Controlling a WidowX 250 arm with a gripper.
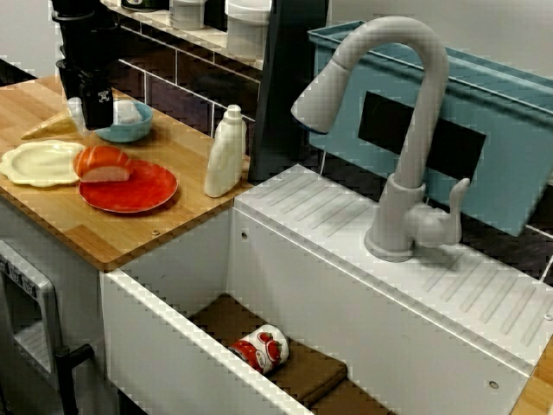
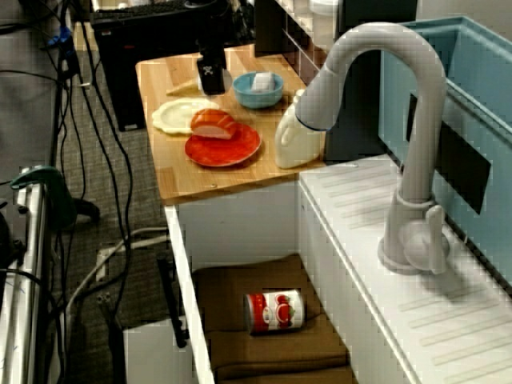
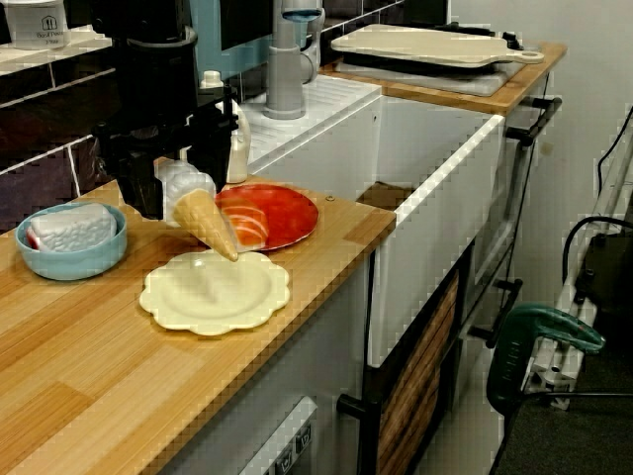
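Observation:
My black gripper (image 3: 181, 180) hangs over the wooden counter, shut on a toy ice cream cone (image 3: 210, 226). The cone has a white scoop and a tan tip. In the view from the counter's end the tip slants down over the cream scalloped plate (image 3: 213, 295). The view across the sink shows the gripper (image 1: 92, 111) between the blue bowl (image 1: 128, 130) and the cream plate (image 1: 36, 164), with the cone (image 1: 50, 128) sticking out to the left. Beside them a red plate (image 3: 293, 210) carries a piece of salmon sushi (image 3: 247, 226).
The blue bowl (image 3: 74, 252) holds a white lump. A white bottle (image 1: 226, 154) stands at the counter's edge by the sink. A grey faucet (image 1: 406, 138) rises behind the basin, where a red can (image 2: 274, 312) lies on a brown cloth (image 2: 280, 344). A cutting board (image 3: 435, 45) lies beyond the sink.

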